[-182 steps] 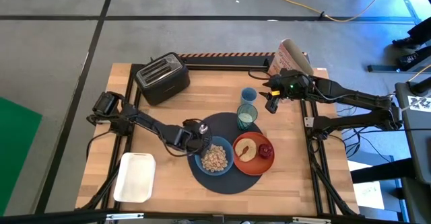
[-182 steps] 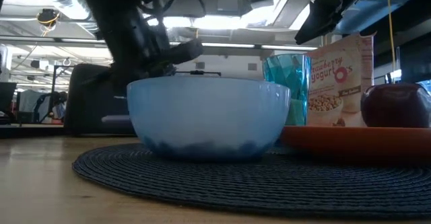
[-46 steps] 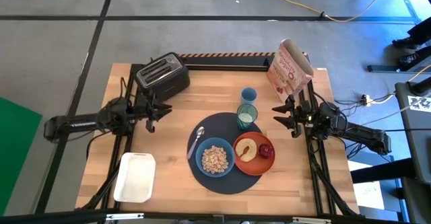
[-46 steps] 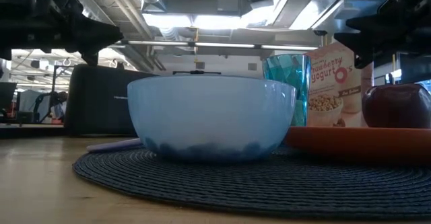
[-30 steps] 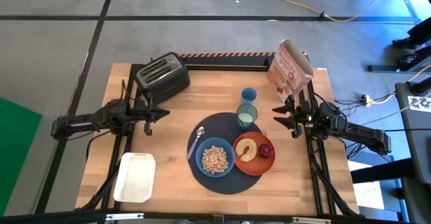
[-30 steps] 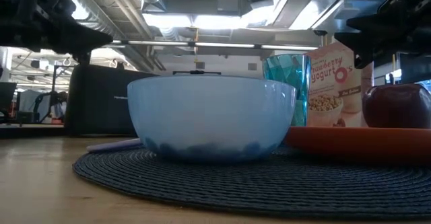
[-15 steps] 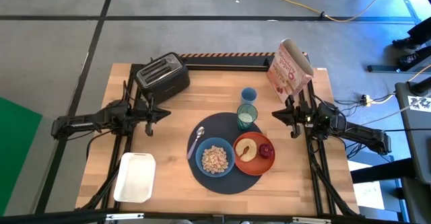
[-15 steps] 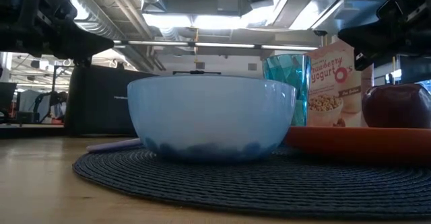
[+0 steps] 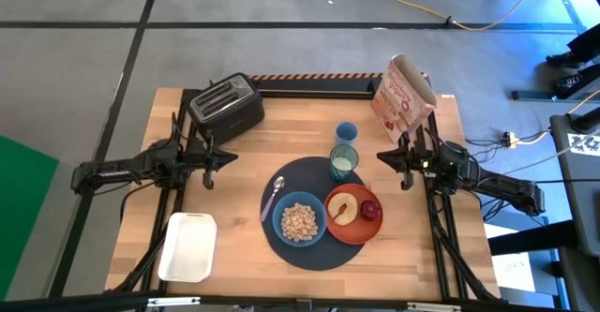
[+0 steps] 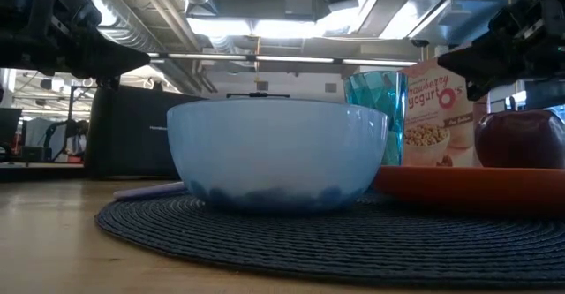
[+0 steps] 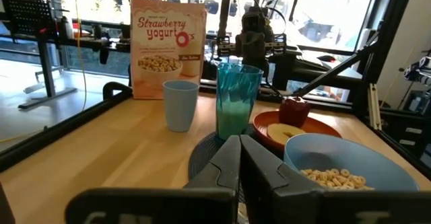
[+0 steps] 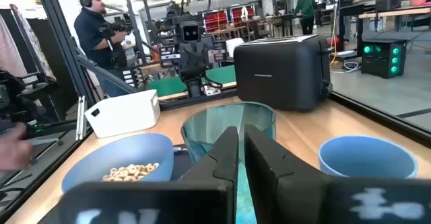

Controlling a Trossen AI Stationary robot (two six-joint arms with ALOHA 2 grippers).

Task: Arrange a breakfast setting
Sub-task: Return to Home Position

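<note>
High view: bowl (image 9: pixel 299 220), plate (image 9: pixel 353 220), spoon (image 9: pixel 272 196) and glass (image 9: pixel 343 161) sit on the placemat (image 9: pixel 302 170). Left gripper (image 9: pixel 212 155) and right gripper (image 9: pixel 386 157) hang closed and empty near the table (image 9: pixel 236 273) sides; homing probably needs only settling.

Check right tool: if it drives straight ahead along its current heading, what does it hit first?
Likely the green-tinted glass, centred ahead of the right tool in its wrist view. The blue cup sits off-line. Relative height is unclear.
</note>
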